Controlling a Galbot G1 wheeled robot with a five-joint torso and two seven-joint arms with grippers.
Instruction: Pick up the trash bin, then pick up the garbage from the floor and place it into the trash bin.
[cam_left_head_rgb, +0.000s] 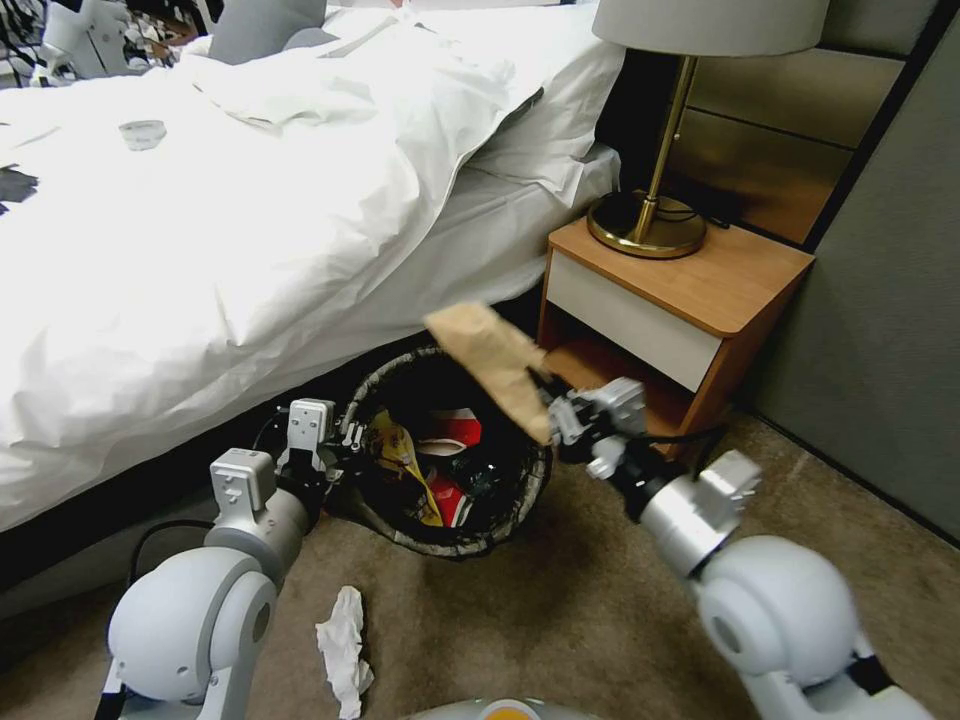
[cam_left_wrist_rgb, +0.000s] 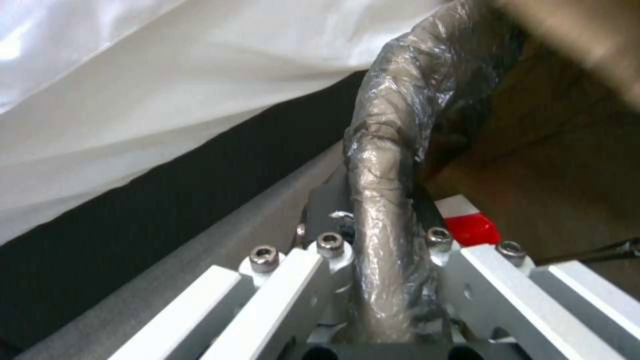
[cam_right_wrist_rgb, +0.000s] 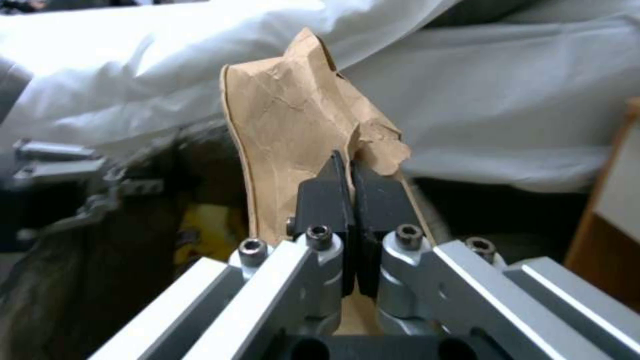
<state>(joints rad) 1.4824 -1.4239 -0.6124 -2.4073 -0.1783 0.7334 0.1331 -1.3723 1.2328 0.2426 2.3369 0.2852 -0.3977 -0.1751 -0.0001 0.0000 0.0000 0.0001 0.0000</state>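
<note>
Lying on the carpet nearest the robot, white crumpled tissue (cam_left_head_rgb: 343, 648) sits below the left gripper (cam_left_head_rgb: 345, 437), which is clamped on the trash bin (cam_left_head_rgb: 520, 498) rim, while the right gripper (cam_left_head_rgb: 553, 418) pinches brown paper (cam_left_head_rgb: 495, 362) over the bin's right edge, by the nightstand.

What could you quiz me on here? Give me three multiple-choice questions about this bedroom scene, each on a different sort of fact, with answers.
1. Where is the trash bin?
A. on the nightstand
B. beside the bed, held at its rim by the left gripper
C. on the bed

2. What colour is the paper in the right gripper?
A. brown
B. blue
C. green

3. What state is the white tissue in?
A. inside the bin
B. held by a gripper
C. lying on the carpet

Answers: 1 B, the left gripper clamps the lined rim beside the bed. 2 A, the right wrist view shows brown paper. 3 C, it lies on the carpet, apart from the bin.
</note>
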